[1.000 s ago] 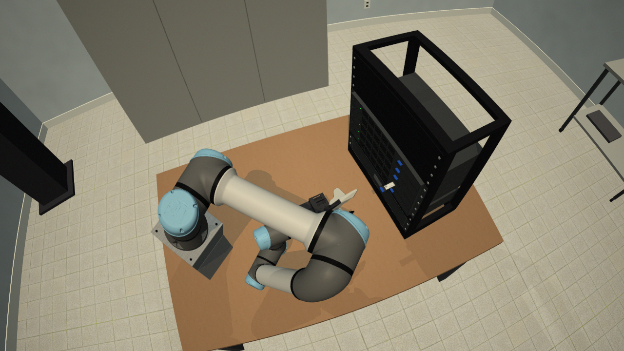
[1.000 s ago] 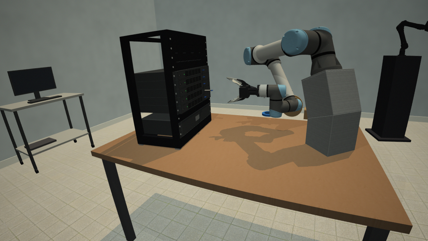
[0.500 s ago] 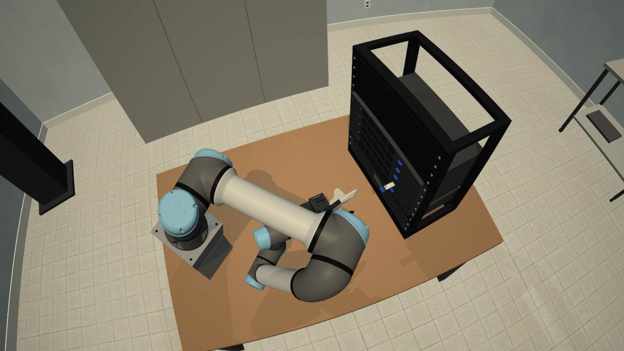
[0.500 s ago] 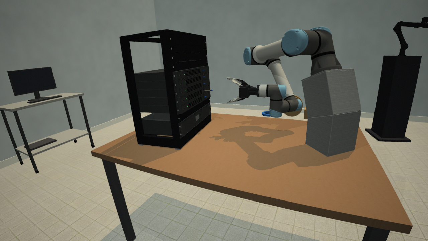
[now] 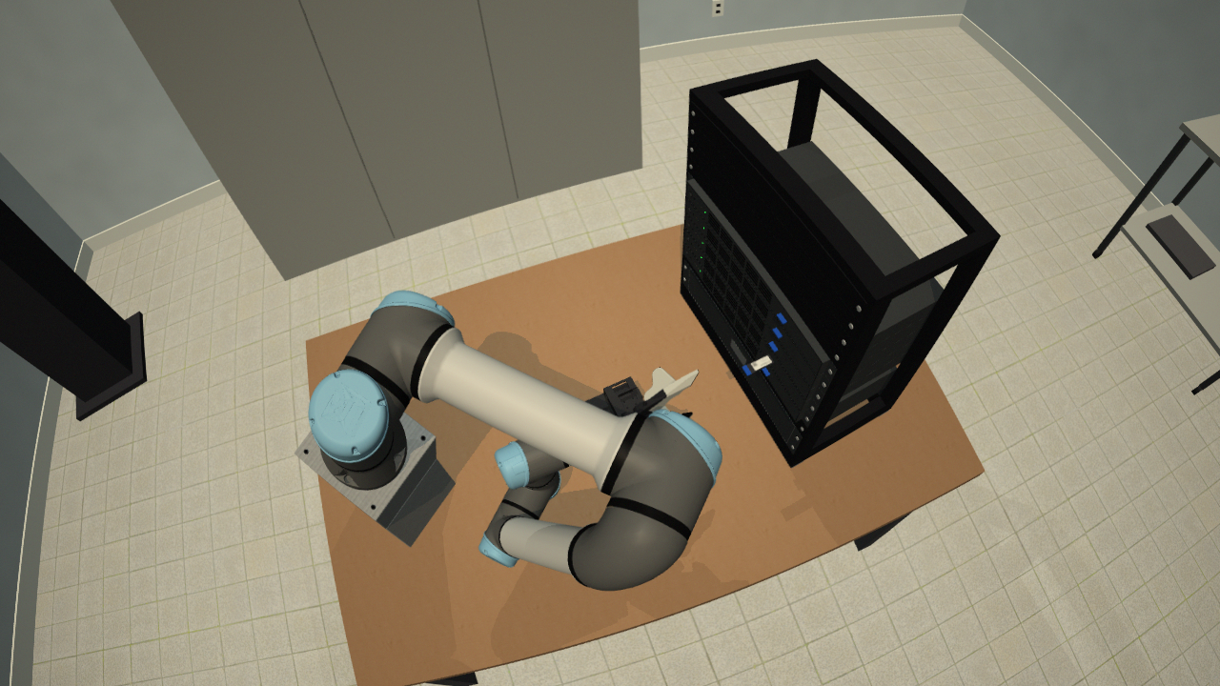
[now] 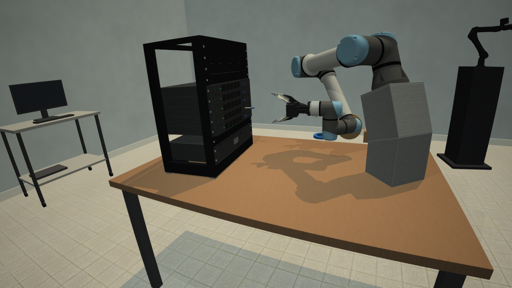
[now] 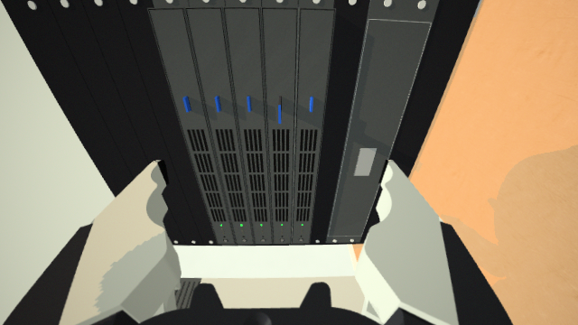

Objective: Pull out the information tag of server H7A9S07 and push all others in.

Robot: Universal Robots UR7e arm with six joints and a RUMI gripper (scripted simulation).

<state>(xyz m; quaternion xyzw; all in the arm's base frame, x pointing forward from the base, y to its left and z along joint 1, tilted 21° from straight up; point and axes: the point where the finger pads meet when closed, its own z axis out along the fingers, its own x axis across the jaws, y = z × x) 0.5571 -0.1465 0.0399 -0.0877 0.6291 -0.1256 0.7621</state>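
Observation:
The black rack [image 5: 904,149] [image 6: 225,57] [image 7: 90,68] stands upright at one end of the brown table [image 5: 528,281] [image 6: 322,215]. It holds five thin servers, each with a blue information tag. One tag [image 5: 759,365] [image 6: 249,107] [image 7: 279,113], the fourth from the top, sticks out and shows a white top. I cannot read its print. The other tags [image 7: 187,104] [image 7: 218,104] [image 7: 248,104] [image 7: 311,104] sit flush in the server fronts. My gripper [image 5: 678,383] [image 6: 273,108] [image 7: 275,162] is open and empty. It faces the rack front, a short way back from the tags.
A taller unit with a grey label [image 7: 365,162] sits below the servers. The arm's grey pedestal [image 5: 409,503] [image 6: 393,136] stands on the table's other end. Off the table are a beige cabinet [image 5: 383,110], a side table with a monitor [image 6: 37,96] and a black column [image 6: 472,114].

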